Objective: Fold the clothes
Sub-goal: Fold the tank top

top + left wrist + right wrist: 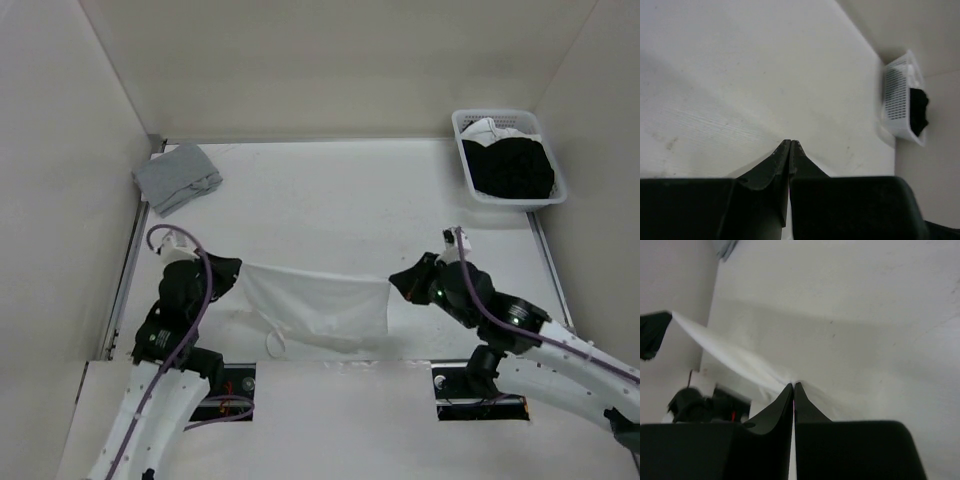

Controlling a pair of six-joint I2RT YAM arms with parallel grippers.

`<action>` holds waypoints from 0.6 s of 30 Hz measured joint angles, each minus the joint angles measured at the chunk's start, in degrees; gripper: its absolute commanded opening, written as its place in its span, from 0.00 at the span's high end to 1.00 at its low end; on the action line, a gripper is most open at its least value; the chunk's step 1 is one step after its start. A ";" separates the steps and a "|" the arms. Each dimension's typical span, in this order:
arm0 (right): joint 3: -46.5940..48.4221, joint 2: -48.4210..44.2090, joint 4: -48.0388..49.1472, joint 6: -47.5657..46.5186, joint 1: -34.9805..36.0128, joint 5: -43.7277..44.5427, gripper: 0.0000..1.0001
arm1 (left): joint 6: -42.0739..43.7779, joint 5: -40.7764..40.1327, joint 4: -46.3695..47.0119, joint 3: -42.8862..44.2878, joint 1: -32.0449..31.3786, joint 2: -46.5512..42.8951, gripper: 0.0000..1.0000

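Note:
The clothes, a thin white top, hang stretched between my two grippers just above the table's near edge. My left gripper is shut on the top's left corner, and my right gripper is shut on its right corner. A narrow strap loops down at the lower left. In the right wrist view the fabric runs taut from my shut right gripper to the left gripper. The left wrist view shows my left gripper pressed shut, with the cloth mostly hidden behind it.
A grey folded garment lies at the back left corner. A white basket holding a black clothing pile stands at the back right, and the basket shows in the left wrist view too. Pale walls enclose the table on three sides.

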 measured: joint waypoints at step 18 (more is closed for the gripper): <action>9.88 57.96 34.18 -10.05 -40.24 -28.22 0.95 | -0.96 1.09 42.34 5.18 6.14 65.37 1.00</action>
